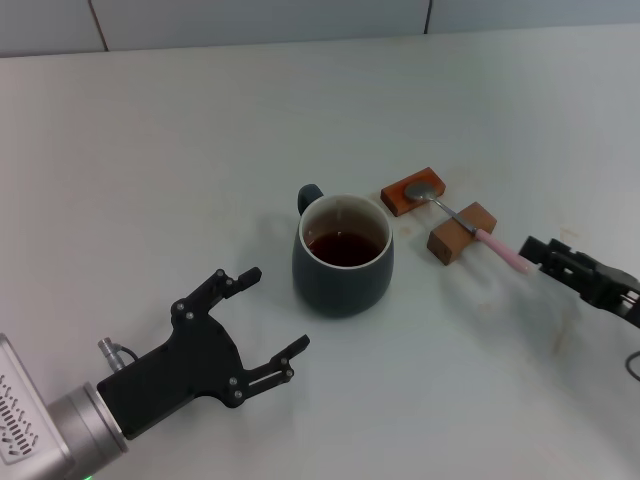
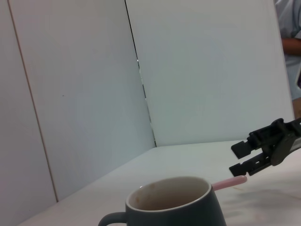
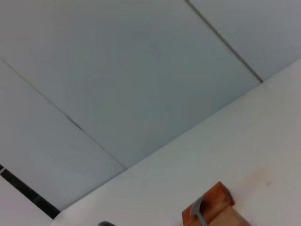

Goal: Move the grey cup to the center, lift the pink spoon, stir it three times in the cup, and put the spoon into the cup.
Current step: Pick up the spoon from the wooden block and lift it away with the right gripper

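The grey cup [image 1: 343,268] stands upright mid-table with dark brown liquid inside; its handle points to the far side. It also shows in the left wrist view [image 2: 174,207]. The pink spoon [image 1: 503,251] lies across two wooden blocks to the cup's right, metal bowl on the far block, pink handle sticking out toward the right; its handle tip shows in the left wrist view [image 2: 229,182]. My right gripper [image 1: 536,254] is open, right at the handle's tip, not closed on it; it also shows in the left wrist view [image 2: 241,158]. My left gripper [image 1: 275,310] is open and empty, to the left of the cup and apart from it.
Two brown wooden blocks [image 1: 413,190] [image 1: 461,233] hold the spoon off the table; both blocks show in the right wrist view [image 3: 210,205]. White wall panels [image 1: 300,20] stand at the table's far edge.
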Robot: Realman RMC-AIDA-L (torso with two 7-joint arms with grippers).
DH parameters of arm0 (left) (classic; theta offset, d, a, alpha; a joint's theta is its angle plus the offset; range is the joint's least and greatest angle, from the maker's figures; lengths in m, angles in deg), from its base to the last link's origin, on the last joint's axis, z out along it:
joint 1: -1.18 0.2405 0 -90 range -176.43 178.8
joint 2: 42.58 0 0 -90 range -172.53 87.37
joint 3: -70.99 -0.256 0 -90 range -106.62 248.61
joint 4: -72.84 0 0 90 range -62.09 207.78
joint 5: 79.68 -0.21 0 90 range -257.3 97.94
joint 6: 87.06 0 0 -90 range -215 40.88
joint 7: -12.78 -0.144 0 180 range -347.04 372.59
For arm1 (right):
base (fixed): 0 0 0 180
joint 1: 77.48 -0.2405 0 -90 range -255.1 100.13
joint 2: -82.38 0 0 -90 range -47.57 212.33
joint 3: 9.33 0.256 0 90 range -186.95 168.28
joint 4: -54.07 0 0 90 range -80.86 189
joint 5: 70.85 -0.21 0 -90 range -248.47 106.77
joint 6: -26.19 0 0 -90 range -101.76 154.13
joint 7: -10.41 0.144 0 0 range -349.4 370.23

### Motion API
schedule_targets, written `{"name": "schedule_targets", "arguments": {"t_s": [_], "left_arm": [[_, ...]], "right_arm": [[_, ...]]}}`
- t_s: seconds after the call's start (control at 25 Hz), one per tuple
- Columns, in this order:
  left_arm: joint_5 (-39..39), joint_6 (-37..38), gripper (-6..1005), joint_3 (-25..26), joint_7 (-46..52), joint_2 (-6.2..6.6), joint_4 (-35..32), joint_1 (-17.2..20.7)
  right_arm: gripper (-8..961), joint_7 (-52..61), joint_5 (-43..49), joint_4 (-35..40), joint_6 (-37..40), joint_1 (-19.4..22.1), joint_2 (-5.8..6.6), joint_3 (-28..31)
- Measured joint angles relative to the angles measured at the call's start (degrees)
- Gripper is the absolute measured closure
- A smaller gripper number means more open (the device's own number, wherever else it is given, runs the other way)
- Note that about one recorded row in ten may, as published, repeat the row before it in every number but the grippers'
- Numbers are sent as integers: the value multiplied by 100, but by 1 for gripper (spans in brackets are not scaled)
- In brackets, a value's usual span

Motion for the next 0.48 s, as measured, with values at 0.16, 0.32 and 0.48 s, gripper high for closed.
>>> {"name": "schedule_targets", "arguments": {"t_s": [0.16,0.32,0.48], "left_arm": [[-1,-4,136,0,8,0,-2,-6],[-1,-5,136,0,-1,0,-2,-21],[0,-5,135,0,4,1,-2,-24]], "right_arm": [[224,34,22,96,-233,-73,-69,-106],[226,60,57,231,-448,-81,-125,-173],[228,61,64,270,-551,-87,-137,-175]]}}
